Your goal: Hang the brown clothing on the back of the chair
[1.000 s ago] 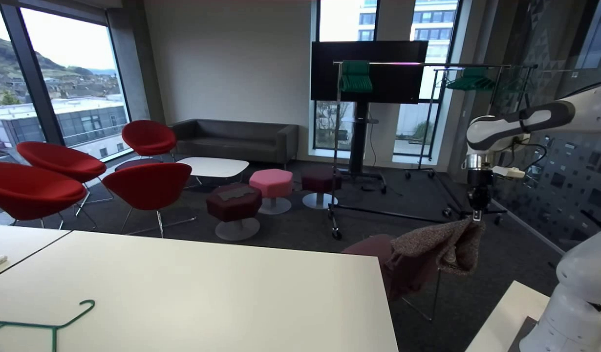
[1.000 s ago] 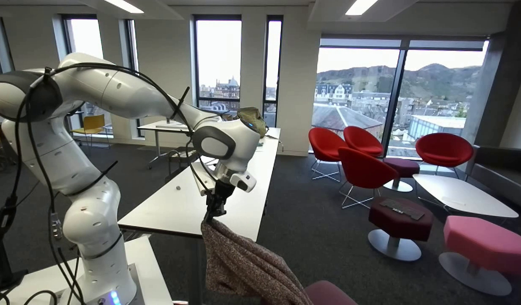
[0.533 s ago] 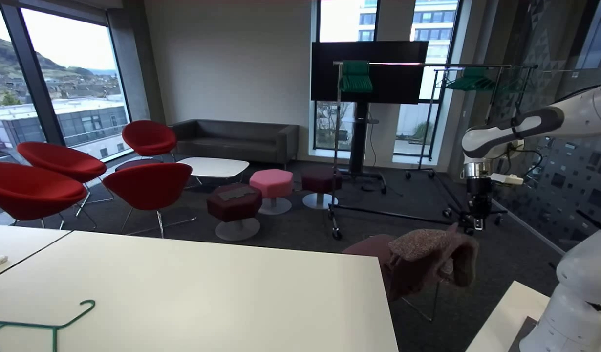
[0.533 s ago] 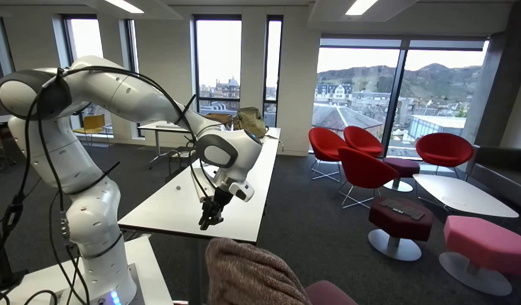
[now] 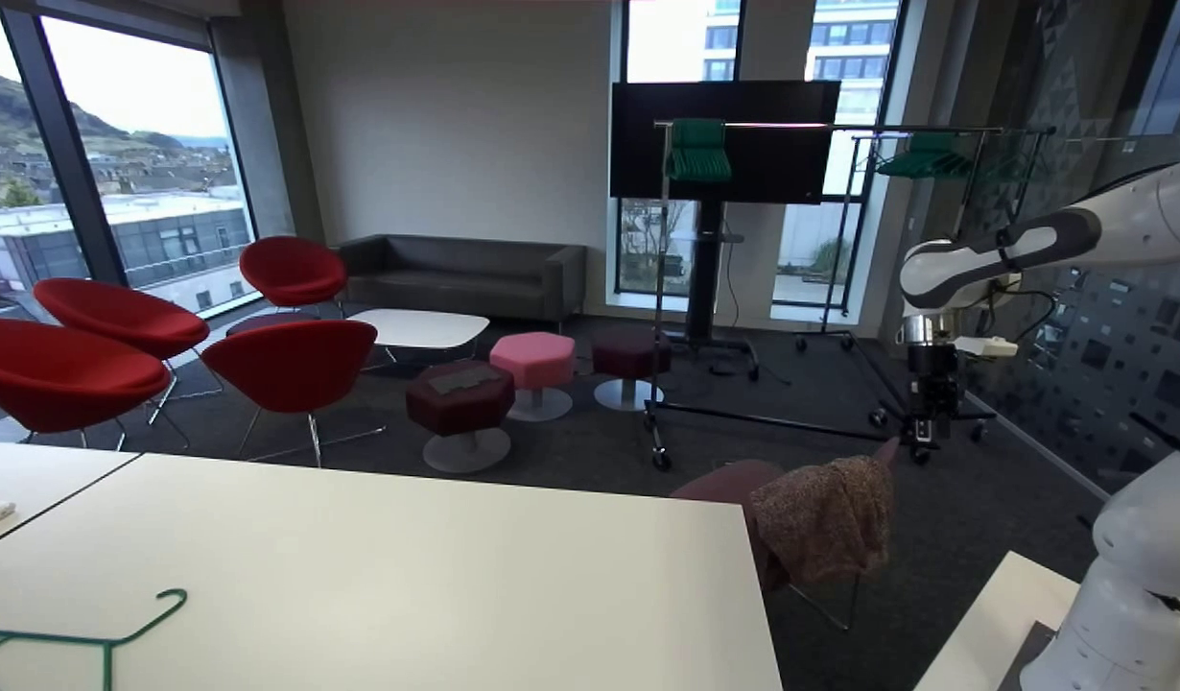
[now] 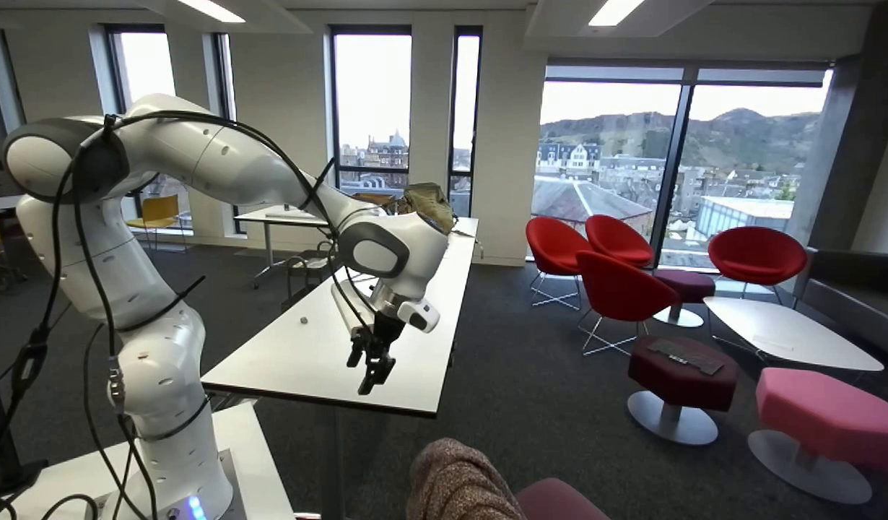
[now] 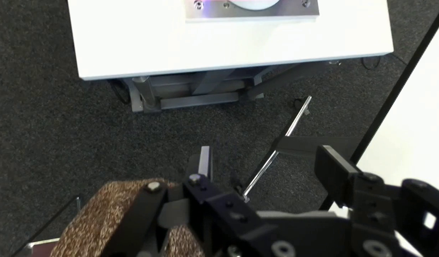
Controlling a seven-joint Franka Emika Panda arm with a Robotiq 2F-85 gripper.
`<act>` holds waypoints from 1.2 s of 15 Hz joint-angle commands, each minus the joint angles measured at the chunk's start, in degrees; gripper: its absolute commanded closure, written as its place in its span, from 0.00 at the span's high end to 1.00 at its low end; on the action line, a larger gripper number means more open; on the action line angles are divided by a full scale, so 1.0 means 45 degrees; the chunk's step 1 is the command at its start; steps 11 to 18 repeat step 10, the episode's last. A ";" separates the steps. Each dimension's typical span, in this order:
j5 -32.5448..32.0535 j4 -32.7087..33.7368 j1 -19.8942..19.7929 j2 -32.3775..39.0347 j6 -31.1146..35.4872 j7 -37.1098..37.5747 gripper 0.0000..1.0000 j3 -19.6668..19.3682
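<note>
Clothing (image 5: 825,518) draped over back of chair (image 5: 729,482). Gripper (image 7: 267,157) near, clear of both, jaws wide apart, holding nothing.

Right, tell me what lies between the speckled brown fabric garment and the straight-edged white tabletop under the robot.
In the wrist view, dark textured carpet shows between the garment and tabletop, with grey metal framework nearer the tabletop.
</note>
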 commanded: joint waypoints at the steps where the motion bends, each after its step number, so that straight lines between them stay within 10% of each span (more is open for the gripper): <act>1: -0.0433 0.0943 0.0363 -0.0601 0.0674 0.0032 1.00 0.0569; 18: -0.0105 0.1682 0.0718 -0.0600 0.0728 0.0021 1.00 0.0651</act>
